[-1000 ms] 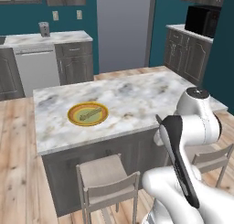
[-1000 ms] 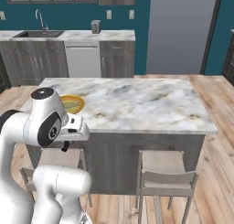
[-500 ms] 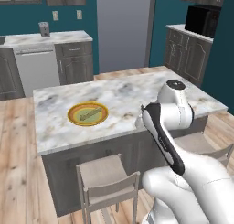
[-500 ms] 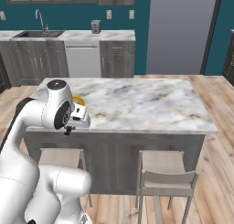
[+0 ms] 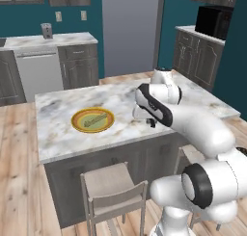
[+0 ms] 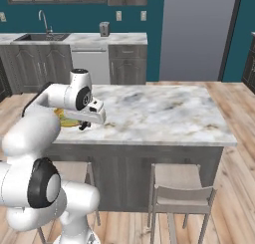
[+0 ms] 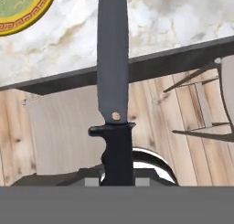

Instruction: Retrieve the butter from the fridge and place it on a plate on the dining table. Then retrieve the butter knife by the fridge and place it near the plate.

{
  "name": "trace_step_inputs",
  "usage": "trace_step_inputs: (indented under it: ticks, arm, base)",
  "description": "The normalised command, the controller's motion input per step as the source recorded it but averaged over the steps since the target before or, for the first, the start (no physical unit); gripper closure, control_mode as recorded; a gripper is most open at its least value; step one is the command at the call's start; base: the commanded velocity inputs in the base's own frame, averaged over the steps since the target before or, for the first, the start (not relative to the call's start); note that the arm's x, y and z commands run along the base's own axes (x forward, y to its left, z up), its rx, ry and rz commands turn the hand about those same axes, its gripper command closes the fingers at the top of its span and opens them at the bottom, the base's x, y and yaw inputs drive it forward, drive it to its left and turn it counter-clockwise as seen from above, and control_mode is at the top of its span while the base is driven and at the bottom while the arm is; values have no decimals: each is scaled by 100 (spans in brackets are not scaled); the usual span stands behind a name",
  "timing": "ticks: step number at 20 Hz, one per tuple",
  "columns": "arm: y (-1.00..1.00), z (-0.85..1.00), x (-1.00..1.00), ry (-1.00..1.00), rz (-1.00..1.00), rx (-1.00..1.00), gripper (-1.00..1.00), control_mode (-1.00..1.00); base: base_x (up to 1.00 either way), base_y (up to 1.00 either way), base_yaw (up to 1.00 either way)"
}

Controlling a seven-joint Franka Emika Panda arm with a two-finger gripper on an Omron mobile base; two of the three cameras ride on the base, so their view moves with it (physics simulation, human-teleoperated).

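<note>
Over the dining table (image 5: 62, 134) edge, the tool (image 5: 150, 123) grips the butter knife (image 7: 113, 77) (blade forward); plate (image 5: 93, 120) nearby.

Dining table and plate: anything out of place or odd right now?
Nothing stands out. The butter lies on the plate on the dining table; the butter knife is held in the fingers, not yet set down.

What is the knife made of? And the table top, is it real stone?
The butter knife looks like dull dark metal, with a matte black handle, perhaps plastic. The dining table top looks like polished marble: white-grey with brownish veins, though it is only rendered.
</note>
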Motion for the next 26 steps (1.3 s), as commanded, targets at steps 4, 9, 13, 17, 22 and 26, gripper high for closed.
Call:
trace_step_inputs:
  ticks: [4,9,13,17,22,26]
  arm:
    - [10,-29,67,-9,0,0,100,-100]
    - [16,-29,81,-2,-1,0,100,-100]
    - [19,-38,74,0,-3,0,100,-100]
    - [22,-46,72,0,-4,0,100,-100]
    - [9,-51,86,0,-4,0,100,-100]
    - [0,-59,67,0,0,0,100,-100]
  base:
    - [0,0,0]
    - [0,0,0]
    - [0,0,0]
    - [0,0,0]
    - [0,0,0]
    - [0,0,0]
